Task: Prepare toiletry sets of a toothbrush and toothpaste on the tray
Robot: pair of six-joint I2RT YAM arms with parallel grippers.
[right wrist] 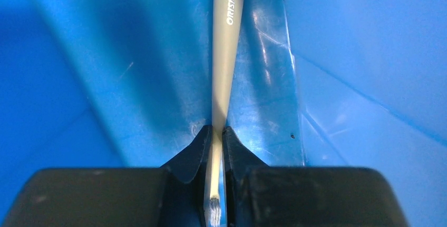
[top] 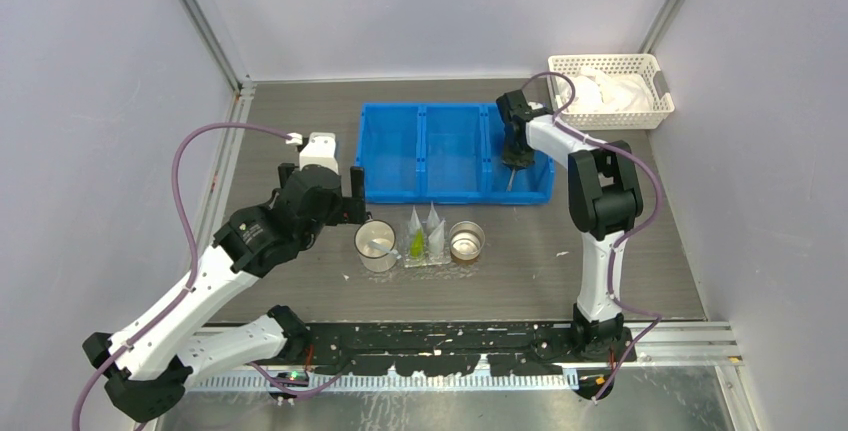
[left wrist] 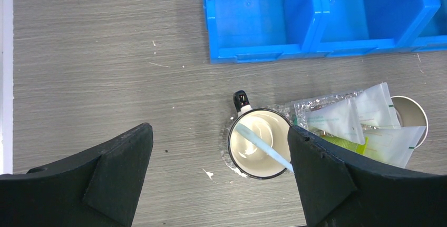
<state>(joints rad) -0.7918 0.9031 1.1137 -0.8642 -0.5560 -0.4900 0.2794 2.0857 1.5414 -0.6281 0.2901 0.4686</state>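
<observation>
My right gripper [top: 516, 158] reaches into the right compartment of the blue bin [top: 400, 156]. In the right wrist view the gripper [right wrist: 217, 133] is shut on the neck of a grey toothbrush [right wrist: 227, 53], with the bristles behind the fingertips. The small clear tray [top: 441, 261] holds upright wrapped packets [top: 424, 235], green and white, between two cups. The tray [left wrist: 316, 102] and packets [left wrist: 363, 119] also show in the left wrist view. My left gripper [top: 351, 195] [left wrist: 217, 138] hangs open just left of a white mug [left wrist: 252, 158] that holds a pale blue toothbrush [left wrist: 262, 146].
A white lattice basket [top: 652, 99] with white wrapped items stands at the back right. A metal cup [top: 466, 241] stands right of the tray, and the white mug [top: 376, 245] left of it. The bin's left and middle compartments look bare.
</observation>
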